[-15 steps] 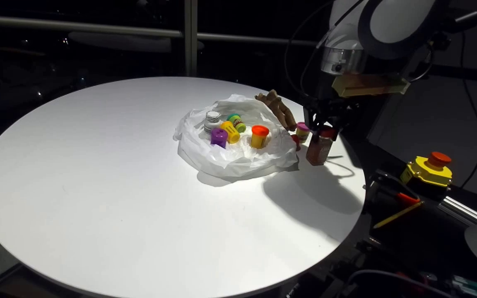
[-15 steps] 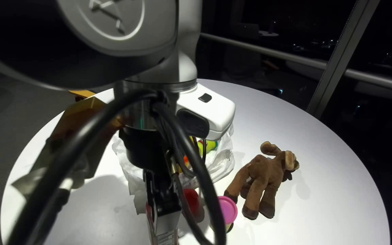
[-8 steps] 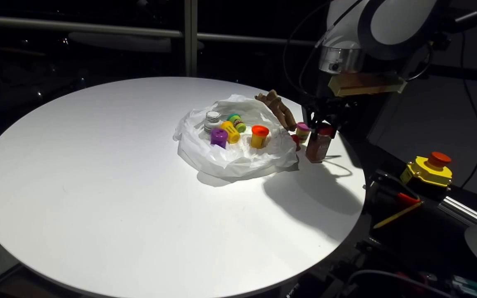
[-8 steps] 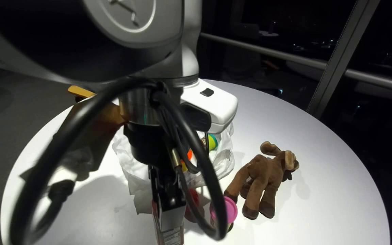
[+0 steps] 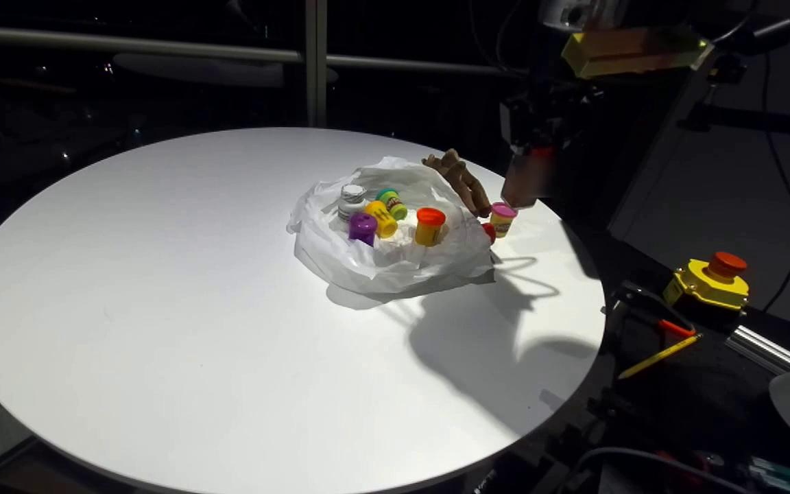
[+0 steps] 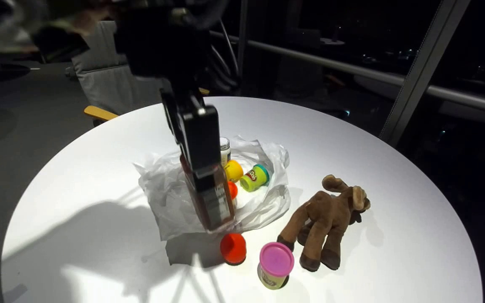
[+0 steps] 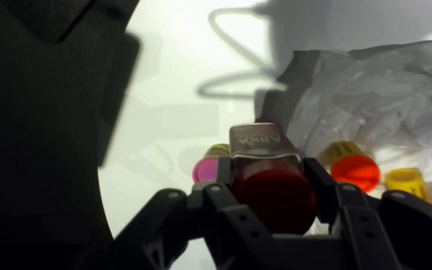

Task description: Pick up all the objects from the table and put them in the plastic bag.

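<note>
Caught, not yet bagged

From L, the bag (image 5: 340, 264) looked v. light & floppy, easy to snag; thin white crinkled film, on the counter (image 5: 162, 309). In it, L to R: white-capped btl (image 5: 352, 204), purple cup (image 5: 362, 228), yellow tub (image 5: 382, 219), teal-lidded tub (image 5: 393, 204), orange-lidded tub (image 5: 429, 227). The toy (image 6: 328, 214) looked soft, light, best squeezed round the body; brown, furry, it lay beside the bag. The red piece (image 6: 233, 248) and pink-lidded tub (image 6: 275, 265), prob. stiff & light, side-grip jobs, sat on the counter. Far R, the red-capped btl (image 7: 261, 140) was prob. heaviest, hard, slick, breakable if glass; reddish-brown w/ AJIKA lettering, it hung above the counter, outside the bag's mouth. The tool (image 7: 269, 172), jaws part-spread, pinched it both sides nr the cap; sensible spot.
</note>
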